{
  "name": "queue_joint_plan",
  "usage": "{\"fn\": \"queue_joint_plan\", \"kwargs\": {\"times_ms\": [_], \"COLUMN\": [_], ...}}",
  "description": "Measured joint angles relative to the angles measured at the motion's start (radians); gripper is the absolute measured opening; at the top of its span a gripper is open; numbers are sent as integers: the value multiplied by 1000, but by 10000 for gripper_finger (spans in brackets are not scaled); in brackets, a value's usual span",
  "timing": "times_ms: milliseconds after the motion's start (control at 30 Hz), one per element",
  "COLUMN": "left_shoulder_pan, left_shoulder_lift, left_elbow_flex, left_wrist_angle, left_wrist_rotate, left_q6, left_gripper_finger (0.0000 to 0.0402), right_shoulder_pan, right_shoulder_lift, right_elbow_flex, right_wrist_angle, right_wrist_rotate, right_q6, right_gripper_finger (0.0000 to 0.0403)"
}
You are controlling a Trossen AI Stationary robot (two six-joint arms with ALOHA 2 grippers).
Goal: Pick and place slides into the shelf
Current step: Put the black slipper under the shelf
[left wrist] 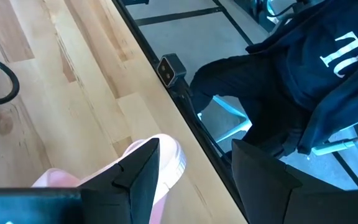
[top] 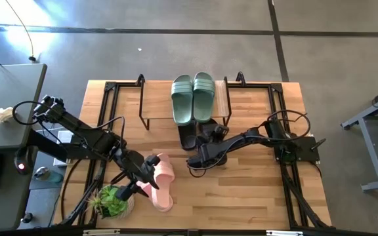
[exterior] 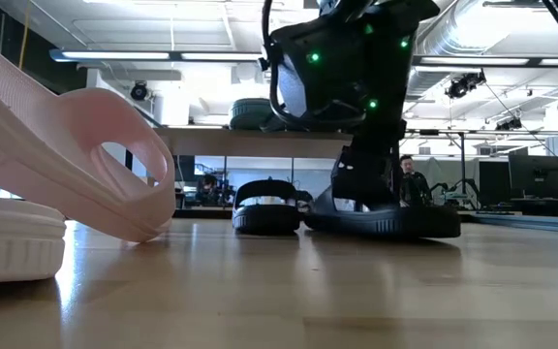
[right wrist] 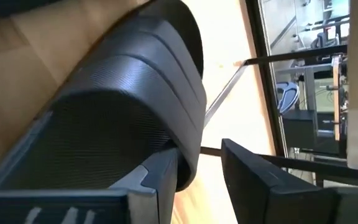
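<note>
The green slides [top: 193, 97] already sit as a pair on the shelf [top: 155, 99], toward its right part, at the far side of the desk [top: 254, 196]. The black slides lie just in front of the shelf near the centre: one [top: 189, 136] rests partly under the shelf's near edge, the other [top: 209, 156] is under the right gripper [top: 202, 157]. In the right wrist view its ribbed strap [right wrist: 135, 106] fills the frame, with one dark finger [right wrist: 160, 180] inside the strap and the other outside, so the jaws appear still parted around the strap's edge. The low view shows this slide [exterior: 386, 221] flat on the wood, not yet lifted.

The pink slides [top: 161, 183] lie at the near left, beside a small potted plant [top: 112, 201]. The left gripper [top: 140, 178] is well above them; the low view shows a pink slide [exterior: 66, 160] tilted up off the desk, and the left wrist view shows the jaws parted with nothing between them, so it is not held.

These slides look like light, soft foam with a bendy strap; the arch of the strap is the natural hold, though the sole may swing and sag
</note>
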Motion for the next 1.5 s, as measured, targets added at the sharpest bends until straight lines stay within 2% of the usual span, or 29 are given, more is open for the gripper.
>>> {"fn": "queue_joint_plan", "kwargs": {"times_ms": [300,500,600,700,900,1033,1167,1333,1400,1500], "left_shoulder_pan": [0,0,0,0,0,0,0,0,0,0], "left_shoulder_lift": [0,0,0,0,0,0,0,0,0,0], "left_elbow_flex": [0,0,0,1,1,1,1,1,1,1], "left_wrist_angle": [0,0,0,-1,-1,-1,-1,0,0,-1], "left_wrist_rotate": [0,0,0,0,0,0,0,0,0,0], "left_q6": [0,0,0,0,1,3,10,12,12,12], "left_gripper_finger": [184,184,184,184,184,184,184,184,184,184], "right_shoulder_pan": [57,135,192,249,361,434,491,549,570,589], "right_shoulder_lift": [0,-1,-18,-48,-151,-215,-242,-246,-264,-301], "right_elbow_flex": [3,79,114,150,150,150,150,134,82,-49], "right_wrist_angle": [-45,-175,-166,-165,-135,-26,66,123,271,610], "right_wrist_rotate": [-36,-39,-56,-122,-348,-451,-503,-555,-567,-597], "right_q6": [32,130,109,118,138,140,157,236,221,154], "right_gripper_finger": [115,115,115,114,95,62,14,5,1,1]}}
